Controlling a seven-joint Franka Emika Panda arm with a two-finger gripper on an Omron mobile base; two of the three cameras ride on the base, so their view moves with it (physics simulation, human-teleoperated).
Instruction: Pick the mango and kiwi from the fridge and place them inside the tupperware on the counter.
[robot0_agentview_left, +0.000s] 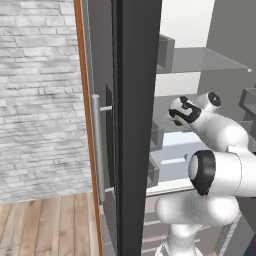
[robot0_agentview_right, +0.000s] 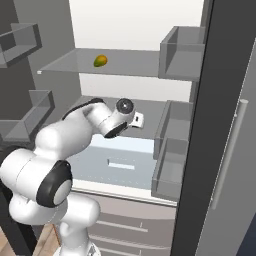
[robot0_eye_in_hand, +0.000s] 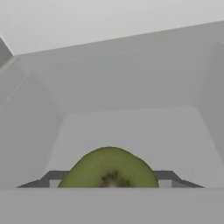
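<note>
gripping the kiwi (robot0_eye_in_hand: 108, 169) between well-parted gripper (robot0_eye_in_hand: 109, 181) tips inside the fridge (robot0_agentview_right: 125, 30), so i can lift it; mango (robot0_agentview_right: 100, 61) waits on the far upper shelf.

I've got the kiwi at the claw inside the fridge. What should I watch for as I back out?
The kiwi sits between the fingertips at the very bottom of the hand view, so the grip may be shallow and it could slip out.

The arm reaches between the door bins and a shelf; a wide swing may clip them.

The mango rests loose about midway back on that shelf; a bump could roll it off.
</note>
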